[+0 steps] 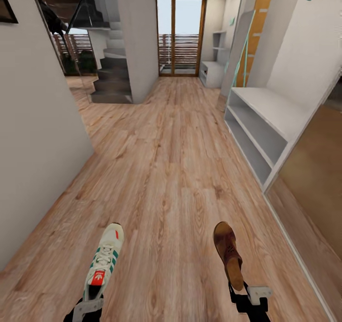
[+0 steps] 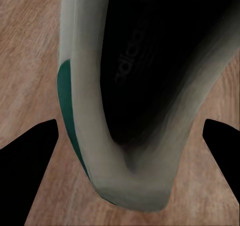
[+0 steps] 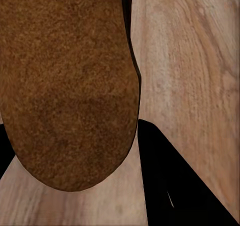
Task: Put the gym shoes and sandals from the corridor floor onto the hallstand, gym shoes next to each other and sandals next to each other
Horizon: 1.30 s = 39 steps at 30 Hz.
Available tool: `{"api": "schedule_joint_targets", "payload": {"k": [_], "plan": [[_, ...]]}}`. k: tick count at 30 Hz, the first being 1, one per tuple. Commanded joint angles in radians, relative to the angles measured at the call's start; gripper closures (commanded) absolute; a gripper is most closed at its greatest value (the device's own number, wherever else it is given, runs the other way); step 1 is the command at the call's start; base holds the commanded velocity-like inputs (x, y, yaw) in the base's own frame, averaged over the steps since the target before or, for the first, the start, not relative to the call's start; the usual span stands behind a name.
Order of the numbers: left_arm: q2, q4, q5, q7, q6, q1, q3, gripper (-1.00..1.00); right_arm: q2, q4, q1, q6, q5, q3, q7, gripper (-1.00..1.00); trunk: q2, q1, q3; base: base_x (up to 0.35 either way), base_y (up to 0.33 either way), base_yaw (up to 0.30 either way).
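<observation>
White gym shoe (image 1: 103, 261) sat pinched in the left gripper (image 1: 88, 307), a brown sandal (image 1: 228, 253) in the right gripper (image 1: 247, 297); carrying both level toward the hallstand (image 1: 266, 122) seemed wise.

We see the corridor floor (image 1: 161, 170) as light brown wood-grain planking that runs ahead to a glass door at the far end, between a pale wall on the left and pale-grey furniture on the right. A plain two-tier bench (image 1: 266, 122) stands on the planks against the right wall, its top and both open tiers bare. Farther down the same side, near the door, the hallstand (image 1: 212, 67) stands on the floor, low with staggered shelves above. On the left, a dark staircase (image 1: 111, 82) comes down to the planks. The same wood grain shows in both wrist views (image 3: 200, 76).
</observation>
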Motion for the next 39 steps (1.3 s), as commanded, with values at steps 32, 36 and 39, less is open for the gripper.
{"api": "schedule_joint_targets", "payload": {"k": [32, 36, 39], "plan": [[0.000, 0.022, -0.004, -0.010, -0.003, -0.001, 0.011, 1.00, 0.001, -0.002, 0.000, -0.002, -0.003, -0.008, 0.012, 1.00, 0.000, 0.000, 0.023, 0.330, 0.000, -0.028], [0.000, 0.022, -0.004, -0.010, -0.003, -0.001, 0.011, 1.00, 0.001, -0.001, 0.001, -0.002, -0.002, -0.008, 0.012, 1.00, 0.000, 0.000, 0.029, 0.334, 0.000, 0.000], [0.000, 0.021, -0.004, -0.010, -0.003, -0.001, 0.011, 1.00, 0.001, -0.001, 0.000, -0.002, -0.003, -0.008, 0.011, 1.00, 0.000, 0.000, 0.034, 0.334, 0.000, 0.000]]}}
